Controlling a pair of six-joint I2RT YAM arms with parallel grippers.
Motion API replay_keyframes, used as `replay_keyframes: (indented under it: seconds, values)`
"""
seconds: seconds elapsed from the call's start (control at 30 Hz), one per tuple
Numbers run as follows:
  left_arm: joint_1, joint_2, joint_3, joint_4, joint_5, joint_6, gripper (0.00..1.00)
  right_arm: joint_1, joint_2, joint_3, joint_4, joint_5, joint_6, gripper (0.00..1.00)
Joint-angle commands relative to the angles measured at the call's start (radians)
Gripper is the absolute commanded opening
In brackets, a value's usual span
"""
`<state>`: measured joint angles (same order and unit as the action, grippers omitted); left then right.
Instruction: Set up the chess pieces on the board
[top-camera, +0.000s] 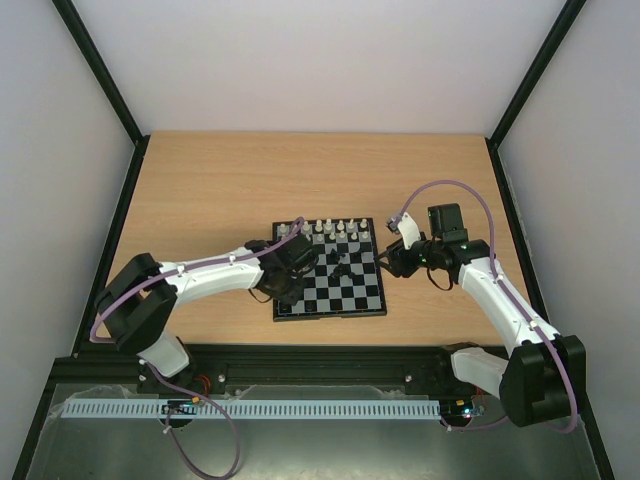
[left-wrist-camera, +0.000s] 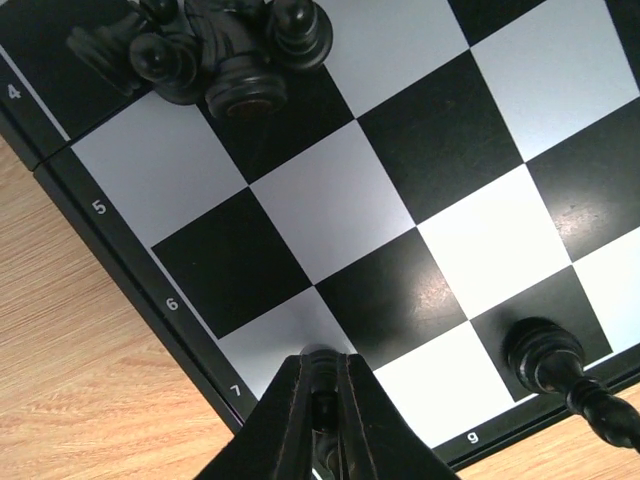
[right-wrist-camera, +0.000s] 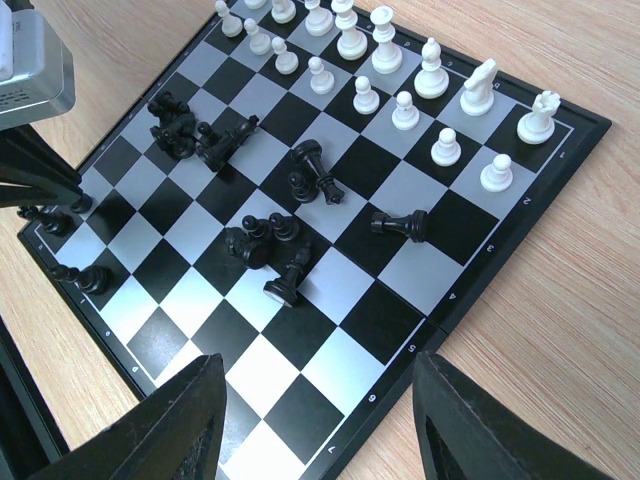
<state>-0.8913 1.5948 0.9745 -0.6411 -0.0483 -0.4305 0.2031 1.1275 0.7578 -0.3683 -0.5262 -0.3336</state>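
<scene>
The chequered board (top-camera: 345, 300) lies mid-table and also shows in the right wrist view (right-wrist-camera: 400, 270). White pieces (right-wrist-camera: 405, 110) stand in two rows at its far side (top-camera: 335, 228). Black pieces (right-wrist-camera: 265, 245) lie toppled in heaps mid-board, with another heap (left-wrist-camera: 215, 55) in the left wrist view. My left gripper (left-wrist-camera: 323, 378) is shut on a small black piece (left-wrist-camera: 323, 360), low over a light square by the edge marked 7. One black piece (left-wrist-camera: 545, 355) stands beside it. My right gripper (right-wrist-camera: 315, 430) is open and empty over the board's near edge.
The left gripper (top-camera: 292, 268) covers the board's left part and the right gripper (top-camera: 393, 262) hangs at its right edge. Two black pieces (right-wrist-camera: 90, 278) stand at the board's left edge. Bare wooden table (top-camera: 220, 190) surrounds the board. Black frame posts stand at the corners.
</scene>
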Motion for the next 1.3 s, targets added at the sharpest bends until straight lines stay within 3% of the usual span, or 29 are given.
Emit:
replay_keyframes:
  seconds: [0.0, 0.53, 0.63, 0.73, 0.97, 1.27]
  values:
    - [0.010, -0.023, -0.023, -0.033, -0.028, -0.025, 0.04, -0.003, -0.015, -0.011, -0.028, -0.018, -0.012, 0.53]
    - [0.019, -0.026, -0.021, -0.039, -0.042, -0.025, 0.06, -0.003, -0.017, -0.011, -0.029, -0.021, -0.012, 0.53]
    - [0.020, -0.025, 0.019, -0.055, -0.059, -0.014, 0.21, -0.003, -0.017, -0.011, -0.030, -0.023, -0.012, 0.53]
    - [0.020, -0.016, 0.101, -0.083, -0.082, 0.005, 0.25, -0.003, -0.016, -0.011, -0.030, -0.023, -0.012, 0.53]
    - [0.034, 0.085, 0.287, -0.070, -0.079, 0.062, 0.25, -0.003, -0.020, -0.011, -0.029, -0.024, -0.012, 0.53]
    - [0.043, 0.293, 0.461, -0.061, -0.061, 0.080, 0.14, -0.004, -0.020, -0.011, -0.031, -0.029, -0.012, 0.53]
